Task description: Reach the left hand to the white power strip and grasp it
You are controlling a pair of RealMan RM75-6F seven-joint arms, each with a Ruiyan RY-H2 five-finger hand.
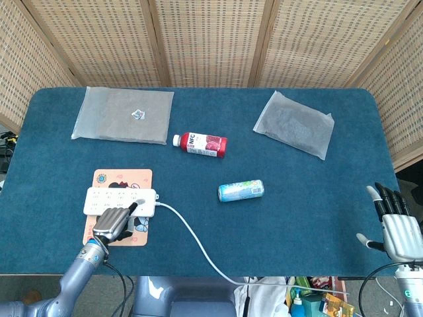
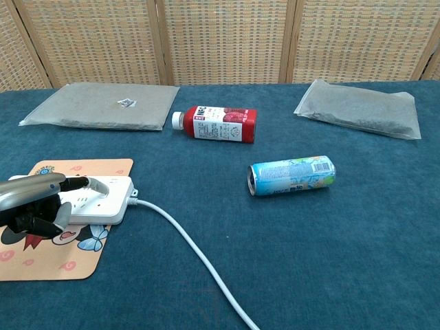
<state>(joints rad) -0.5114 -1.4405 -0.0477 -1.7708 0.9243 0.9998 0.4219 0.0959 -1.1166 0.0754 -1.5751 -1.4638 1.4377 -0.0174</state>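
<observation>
Reach looks done: left hand (image 1: 112,224) rests over the near edge of the white power strip (image 1: 115,198), which lies across the cartoon mat (image 1: 122,178) at about 8 o'clock on the table (image 1: 297,198), cord (image 1: 192,238) trailing toward 5 o'clock. Fingers (image 2: 75,183) lie atop the strip, thumb seemingly below its near side, but whether they clamp it I cannot tell; closing the grasp likely remains. Right hand (image 1: 396,228) spread, holding nothing, at 4 o'clock.
</observation>
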